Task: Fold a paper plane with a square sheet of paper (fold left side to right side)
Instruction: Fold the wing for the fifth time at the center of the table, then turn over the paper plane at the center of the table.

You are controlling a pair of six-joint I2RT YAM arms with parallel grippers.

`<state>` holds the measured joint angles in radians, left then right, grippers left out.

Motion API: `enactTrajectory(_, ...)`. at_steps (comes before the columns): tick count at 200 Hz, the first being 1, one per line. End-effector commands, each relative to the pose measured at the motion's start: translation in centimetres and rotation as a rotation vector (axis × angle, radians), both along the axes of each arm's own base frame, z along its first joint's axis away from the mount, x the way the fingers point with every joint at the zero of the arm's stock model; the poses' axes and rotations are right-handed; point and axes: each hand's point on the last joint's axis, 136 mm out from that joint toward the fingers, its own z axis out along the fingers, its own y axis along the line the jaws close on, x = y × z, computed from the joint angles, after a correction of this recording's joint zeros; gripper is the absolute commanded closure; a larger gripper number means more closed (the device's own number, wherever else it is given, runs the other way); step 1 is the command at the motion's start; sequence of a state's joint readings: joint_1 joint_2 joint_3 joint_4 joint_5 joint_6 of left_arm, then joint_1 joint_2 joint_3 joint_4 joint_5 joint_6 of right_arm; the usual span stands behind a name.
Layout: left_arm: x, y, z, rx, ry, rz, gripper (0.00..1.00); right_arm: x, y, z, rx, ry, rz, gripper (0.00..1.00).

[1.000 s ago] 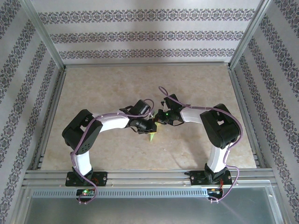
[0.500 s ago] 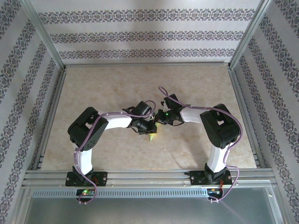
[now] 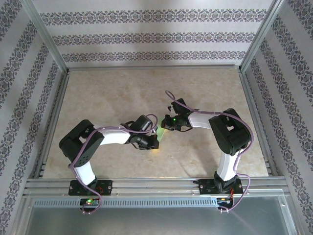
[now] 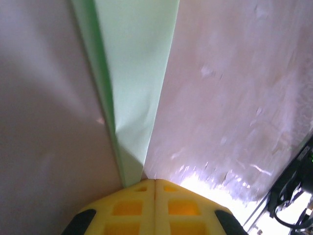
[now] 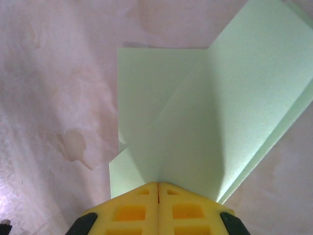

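The light-green paper (image 3: 160, 132), folded into layers, lies on the table between the two grippers. In the left wrist view the paper (image 4: 137, 73) is a narrow creased strip running away from my left gripper (image 4: 155, 180). That gripper's yellow fingers are shut, with their tips resting on the strip's near end. My left gripper (image 3: 153, 143) covers the near part of the paper. In the right wrist view my right gripper (image 5: 158, 184) is also shut, its tips on the paper (image 5: 195, 112), where a flap angles up to the right. The right gripper (image 3: 166, 128) sits at the paper's far side.
The beige marbled tabletop (image 3: 122, 93) is ringed by aluminium rails (image 3: 146, 183) and patterned walls. A pale stain (image 5: 73, 144) marks the table left of the paper. Black parts of the right arm (image 4: 293, 196) lie close to the left gripper.
My left arm has pulled back toward the near edge, its gripper sliding along the paper and now covering the point that stuck out. The right arm has not moved.
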<state>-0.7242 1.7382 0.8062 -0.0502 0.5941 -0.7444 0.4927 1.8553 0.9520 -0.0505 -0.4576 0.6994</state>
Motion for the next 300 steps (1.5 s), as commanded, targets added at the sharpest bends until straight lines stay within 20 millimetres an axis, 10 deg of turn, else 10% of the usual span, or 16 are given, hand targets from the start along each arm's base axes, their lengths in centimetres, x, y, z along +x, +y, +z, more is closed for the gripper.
enactTrajectory(1,-2.5,1.3,-0.3,0.040,0.058,-0.025,1.00,-1.1,-1.9,-2.9,-0.098,0.073,-0.010,1.00)
enactTrajectory(52,0.1,0.3,4.8,-0.078,-0.133,0.002,0.99,1.2,0.3,3.5,0.001,-0.050,0.032,1.00)
enactTrajectory(108,5.4,5.0,9.7,-0.095,-0.438,0.254,0.79,1.4,-1.7,9.9,-0.083,-0.190,-0.018,0.60)
enactTrajectory(134,7.2,8.3,10.9,-0.045,-0.537,0.385,0.68,0.0,-2.5,9.7,-0.234,-0.195,-0.052,0.27)
enactTrajectory(181,8.2,13.1,11.9,0.054,-0.643,0.527,0.26,-1.0,-1.4,7.8,-0.418,-0.131,-0.205,0.11)
enactTrajectory(226,7.6,15.8,12.1,0.066,-0.671,0.597,0.22,0.3,-2.3,7.3,-0.779,-0.086,-0.272,0.14)
enactTrajectory(300,6.3,17.7,11.8,0.102,-0.679,0.614,0.21,1.4,-0.4,3.9,-0.818,-0.013,-0.276,0.35)
